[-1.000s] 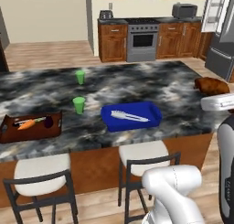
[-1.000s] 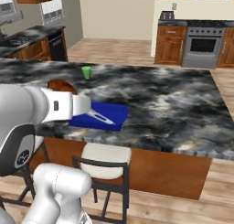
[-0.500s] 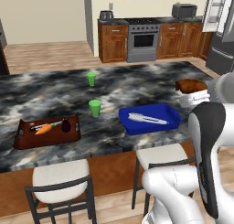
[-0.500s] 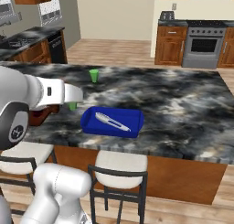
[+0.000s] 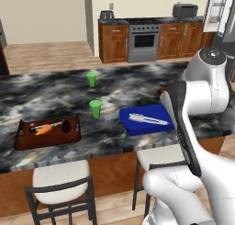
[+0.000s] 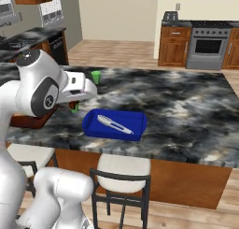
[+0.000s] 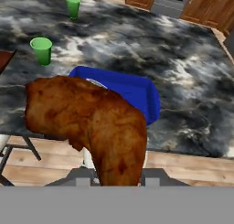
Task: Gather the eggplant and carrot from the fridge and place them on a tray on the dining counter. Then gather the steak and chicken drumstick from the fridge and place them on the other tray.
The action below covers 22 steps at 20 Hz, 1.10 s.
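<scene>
While the gripper (image 7: 116, 173) stays clamped on the drumstick (image 7: 91, 122), carried short of the blue tray (image 7: 137, 93) on the stone counter (image 7: 183, 81): advance until the meat hangs squarely over the tray, lower close, then release clear of the rim.

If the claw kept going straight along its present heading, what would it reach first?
Probably the blue tray on the counter: in the hand view it lies just beyond the drumstick that the claw holds, though depth is hard to judge.
</scene>
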Tool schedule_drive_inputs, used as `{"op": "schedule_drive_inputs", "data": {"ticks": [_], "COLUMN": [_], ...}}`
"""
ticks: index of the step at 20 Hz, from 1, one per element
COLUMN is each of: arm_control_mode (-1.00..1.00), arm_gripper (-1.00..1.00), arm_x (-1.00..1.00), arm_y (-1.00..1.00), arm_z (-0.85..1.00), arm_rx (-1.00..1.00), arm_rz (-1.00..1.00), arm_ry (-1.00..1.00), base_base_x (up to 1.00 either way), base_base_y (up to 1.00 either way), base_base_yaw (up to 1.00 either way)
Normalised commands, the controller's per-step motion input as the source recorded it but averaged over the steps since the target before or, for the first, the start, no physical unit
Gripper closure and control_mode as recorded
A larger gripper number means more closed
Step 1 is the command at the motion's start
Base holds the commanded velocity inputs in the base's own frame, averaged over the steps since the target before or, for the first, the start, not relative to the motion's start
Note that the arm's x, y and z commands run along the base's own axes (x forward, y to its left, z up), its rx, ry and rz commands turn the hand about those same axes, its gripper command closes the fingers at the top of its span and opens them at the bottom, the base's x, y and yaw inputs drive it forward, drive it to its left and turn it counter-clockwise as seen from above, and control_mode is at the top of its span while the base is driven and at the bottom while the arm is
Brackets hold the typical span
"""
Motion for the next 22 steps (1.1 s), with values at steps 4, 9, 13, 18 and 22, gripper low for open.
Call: {"op": "schedule_drive_inputs", "data": {"ticks": [4,9,13,18,22], "arm_control_mode": [-1.0,-1.0,-1.0,-1.0,-1.0], "arm_gripper": [1.0,1.0,1.0,1.0,1.0], "arm_x": [0.86,0.72,0.51,0.48,0.38], "arm_y": [0.0,0.0,-0.01,0.0,0.0], "arm_z": [-0.7,-0.62,-0.59,-0.61,-0.69], "arm_rx": [0.0,0.0,0.0,0.0,0.0], "arm_rz": [0.06,0.03,0.0,0.0,0.0], "arm_ry": [0.26,0.18,0.04,0.0,-0.04], "base_base_x": [0.0,0.0,0.0,0.0,0.0], "base_base_y": [0.0,0.0,0.0,0.0,0.0], "base_base_yaw": [0.0,0.0,0.0,0.0,0.0]}}
